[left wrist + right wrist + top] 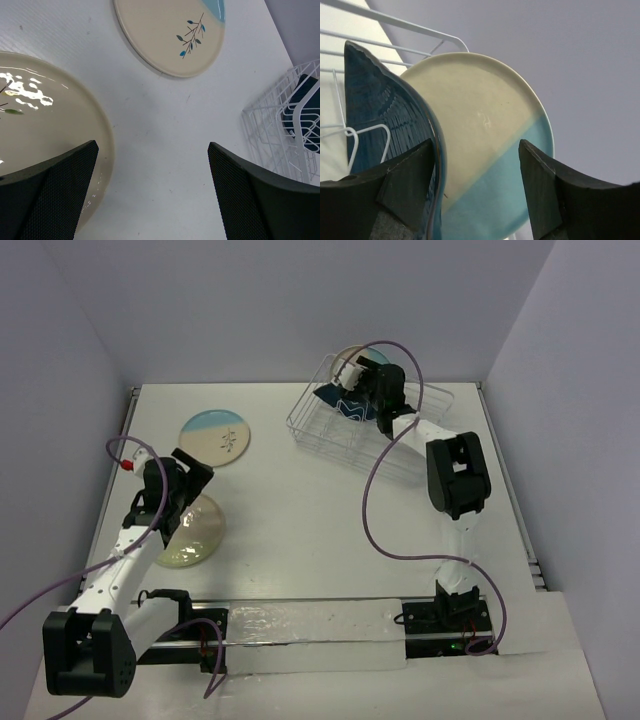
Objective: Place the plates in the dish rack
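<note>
The wire dish rack (400,445) stands at the back right. A dark blue plate (343,406) stands on edge in it, with a cream and light blue plate (350,354) behind. My right gripper (372,390) is open over the rack. In the right wrist view its jaws (477,190) straddle the rim of the dark blue plate (385,110), and the cream and blue plate (485,135) shows between them. A second cream and blue sprig plate (217,437) lies flat at the back left. A cream and green sprig plate (192,533) lies at the left. My left gripper (188,483) is open and empty above that plate's far edge.
In the left wrist view, bare table lies between my fingers (250,195). The cream and green plate (40,130) is at the left, the cream and blue plate (165,35) ahead and the rack (280,135) at the right. Walls enclose the table on three sides. A strip (300,625) lies along the near edge.
</note>
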You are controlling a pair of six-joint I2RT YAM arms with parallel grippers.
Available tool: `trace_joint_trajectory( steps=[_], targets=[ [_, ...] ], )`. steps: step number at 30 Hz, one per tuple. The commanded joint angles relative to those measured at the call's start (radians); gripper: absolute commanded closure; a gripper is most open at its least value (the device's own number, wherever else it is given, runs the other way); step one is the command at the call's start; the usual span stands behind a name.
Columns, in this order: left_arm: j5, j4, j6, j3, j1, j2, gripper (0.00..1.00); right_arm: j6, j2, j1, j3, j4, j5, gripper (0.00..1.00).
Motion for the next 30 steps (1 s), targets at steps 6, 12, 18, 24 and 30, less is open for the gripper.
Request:
trace_joint_trajectory(
  steps=[6,12,18,24,30],
  targets=[
    [0.017,-0.019,0.022,0.097,0.006,0.014,0.01,0.241,-0.257,-0.008,-0.043,0.136,0.062,0.15],
    [0.008,-0.066,0.008,0.121,0.007,0.023,0.01,0.529,-0.467,-0.009,-0.179,0.15,-0.059,0.0],
    [0.002,-0.119,0.003,0.131,0.007,0.01,0.01,0.791,-0.641,-0.007,-0.26,0.096,-0.209,0.0],
    [-0.024,-0.157,-0.02,0.094,0.008,-0.05,0.01,0.953,-0.751,0.017,-0.31,-0.008,-0.158,0.0],
    [-0.054,-0.209,-0.049,0.072,0.008,-0.054,0.01,1.135,-0.839,0.066,-0.346,-0.226,-0.082,0.0]
  ],
)
